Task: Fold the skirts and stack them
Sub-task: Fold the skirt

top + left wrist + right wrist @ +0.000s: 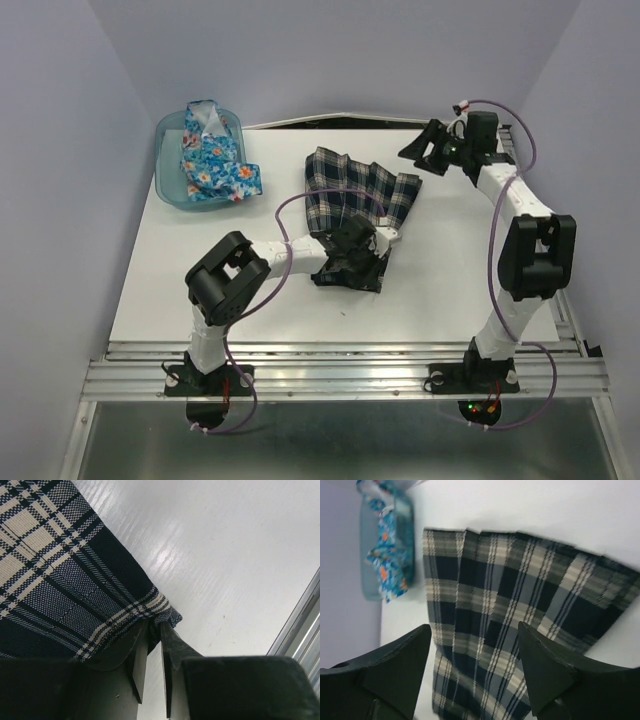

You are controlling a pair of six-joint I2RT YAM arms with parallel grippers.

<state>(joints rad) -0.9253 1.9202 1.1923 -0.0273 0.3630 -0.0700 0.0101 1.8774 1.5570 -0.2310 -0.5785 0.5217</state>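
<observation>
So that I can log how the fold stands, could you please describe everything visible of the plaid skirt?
The plaid skirt is woven cloth, dark navy crossed with white and grey lines, and pleated. It lies flat near the middle of the white table, apart from the bin. The left gripper sits at its near corner, jaws narrowly apart; whether they pinch the hem is unclear. The right gripper hangs open, not touching it.

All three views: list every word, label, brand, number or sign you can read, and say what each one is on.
None: no readable text shows in any view.
The plaid skirt and floral skirt carry only their patterns. The teal bin and the table are unmarked.
</observation>
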